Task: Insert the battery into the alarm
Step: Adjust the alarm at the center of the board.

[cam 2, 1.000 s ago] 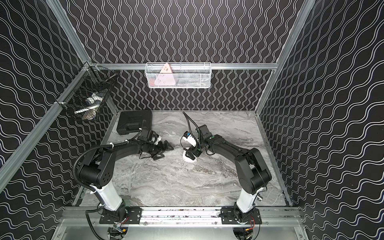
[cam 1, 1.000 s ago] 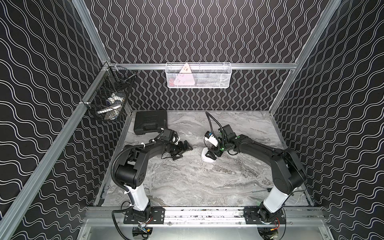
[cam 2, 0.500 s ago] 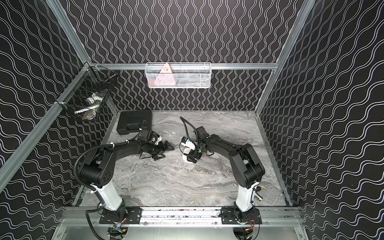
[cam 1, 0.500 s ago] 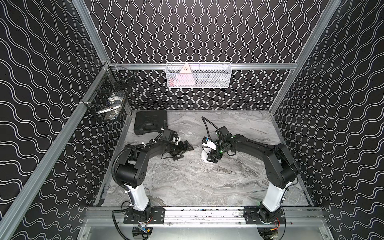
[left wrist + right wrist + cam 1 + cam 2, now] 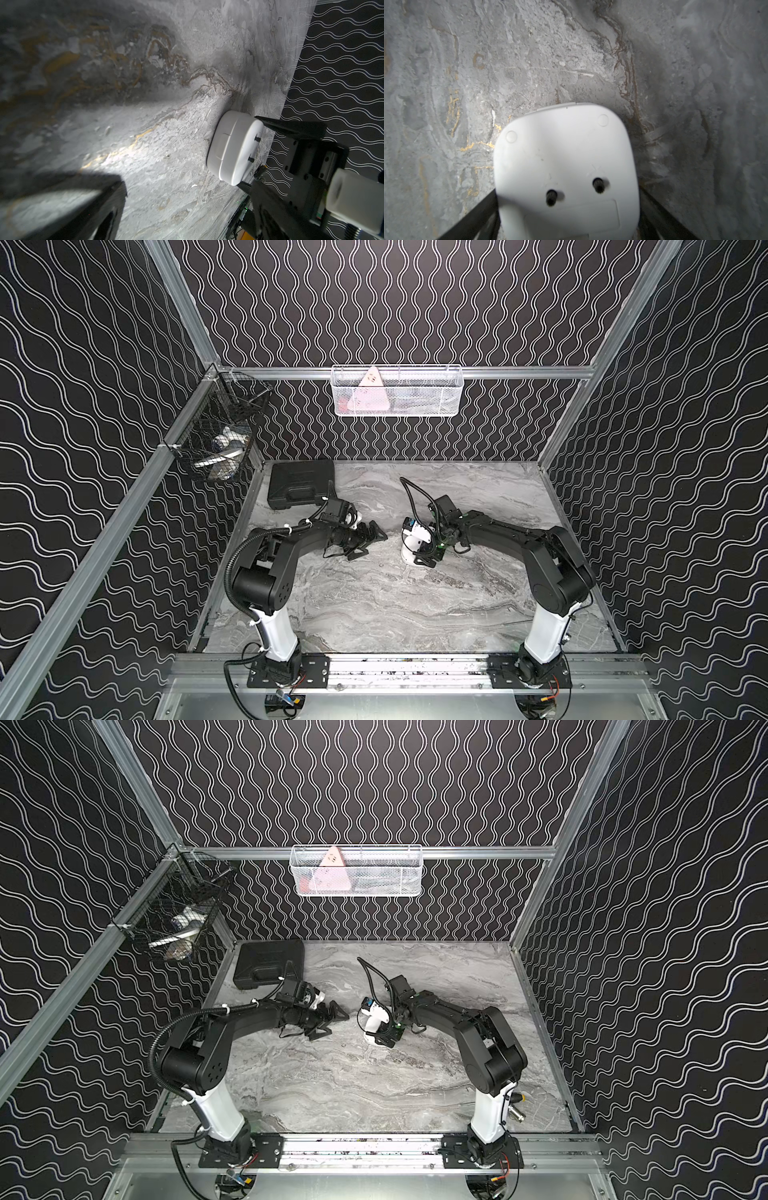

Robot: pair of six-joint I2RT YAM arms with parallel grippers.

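White rounded-square plastic alarm (image 5: 564, 162): judged light, rigid, slick; grasp opposite edges. Right gripper (image 5: 248, 150) straddles it; whether pinching, cannot tell.

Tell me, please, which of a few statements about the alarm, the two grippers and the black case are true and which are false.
1. The alarm lies flat on the table. True.
2. The left gripper is closed on the alarm. False: it is open and apart from the alarm.
3. The right gripper has a jaw on either side of the alarm. True.
4. The black case lies in the white wire basket. False: it lies on the table near the back wall; the basket holds a pink-white triangular thing.
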